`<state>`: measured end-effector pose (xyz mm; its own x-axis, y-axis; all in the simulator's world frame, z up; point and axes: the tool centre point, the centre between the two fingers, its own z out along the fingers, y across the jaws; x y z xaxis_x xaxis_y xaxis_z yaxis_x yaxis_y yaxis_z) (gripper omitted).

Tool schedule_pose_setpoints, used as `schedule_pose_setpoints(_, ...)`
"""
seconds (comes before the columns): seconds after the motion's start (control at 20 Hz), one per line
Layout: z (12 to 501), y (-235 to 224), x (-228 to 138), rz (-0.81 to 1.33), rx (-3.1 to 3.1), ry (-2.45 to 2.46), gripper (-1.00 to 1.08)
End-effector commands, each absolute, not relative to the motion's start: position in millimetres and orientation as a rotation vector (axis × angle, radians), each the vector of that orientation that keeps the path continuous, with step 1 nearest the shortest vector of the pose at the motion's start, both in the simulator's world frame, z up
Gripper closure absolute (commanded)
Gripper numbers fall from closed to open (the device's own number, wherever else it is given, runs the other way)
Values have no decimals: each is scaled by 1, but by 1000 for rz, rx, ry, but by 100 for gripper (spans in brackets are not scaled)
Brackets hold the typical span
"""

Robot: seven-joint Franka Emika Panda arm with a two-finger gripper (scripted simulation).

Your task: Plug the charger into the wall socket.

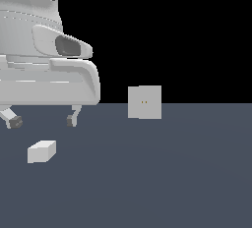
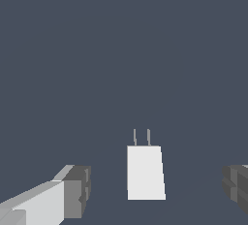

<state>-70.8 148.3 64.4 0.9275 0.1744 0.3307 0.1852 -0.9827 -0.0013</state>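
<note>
Black backdrop, flat slate-blue desk [image 1: 187, 183]. Arm's white bulk fills the upper left of the exterior view; end effector [image 1: 43, 121] hangs above the desk, fingers spread wide, gripping nothing. Charger [image 1: 42, 152] lies on the desk in the lower left, just below the fingers, not touching them. In the wrist view the charger [image 2: 145, 172] sits between the two fingertips [image 2: 80, 190], two thin prongs visible. Wall socket [image 1: 144, 102] stands upright mid-frame, well apart from the charger.
</note>
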Motion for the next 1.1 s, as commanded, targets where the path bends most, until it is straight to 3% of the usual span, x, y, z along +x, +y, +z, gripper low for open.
schedule_pose_setpoints(0.0, 63, 150, -71, -529, -3051, -286, -92)
schedule_pose_setpoints(1.05, 13, 150, -72, -530, -3051, -286, -92)
